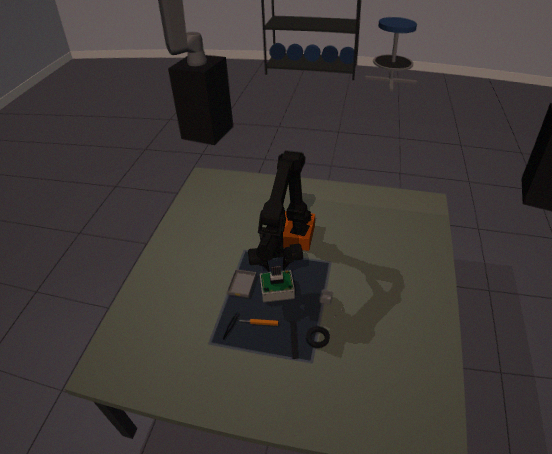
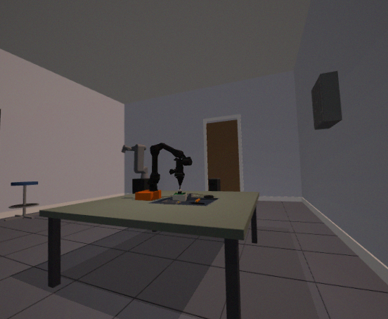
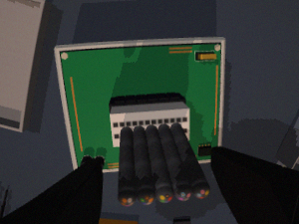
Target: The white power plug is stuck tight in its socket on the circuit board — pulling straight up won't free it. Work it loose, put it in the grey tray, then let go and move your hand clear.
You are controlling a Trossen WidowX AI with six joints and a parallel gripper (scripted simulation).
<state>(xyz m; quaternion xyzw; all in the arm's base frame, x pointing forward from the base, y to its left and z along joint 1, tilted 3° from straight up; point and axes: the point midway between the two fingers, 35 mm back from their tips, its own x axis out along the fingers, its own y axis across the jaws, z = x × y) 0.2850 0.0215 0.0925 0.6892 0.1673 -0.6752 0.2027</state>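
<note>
Top view, near to far. Near part of dark mat [image 1: 269, 347] [image 2: 209, 202] [image 3: 254, 94]: orange-handled screwdriver [image 1: 264, 322] [image 2: 197, 200] lying flat; black ring [image 1: 309, 337] [image 2: 209, 197] to its right, at the mat's edge. Farther: circuit board [image 1: 277, 289] [image 2: 180, 194] [image 3: 92, 99] in its pale housing, grey tray [image 1: 242, 283] [image 3: 17, 64] just left of it, apart. White power plug [image 1: 276, 276] [image 2: 180, 190] [image 3: 149, 115] is at the black socket [image 3: 147, 100] on the board, not in the tray; seating depth cannot be told. Gripper [image 1: 276, 266] [image 2: 180, 189] [image 3: 156, 162] points down over the plug. Wrist view: fingers spread, pinching nothing, one on either side of the dark cable bundle [image 3: 164, 163], gaps visible on both sides; plug lies ahead, between the finger lines. Farthest on the table: orange base [image 1: 296, 243] [image 2: 143, 195] of the arm.
</note>
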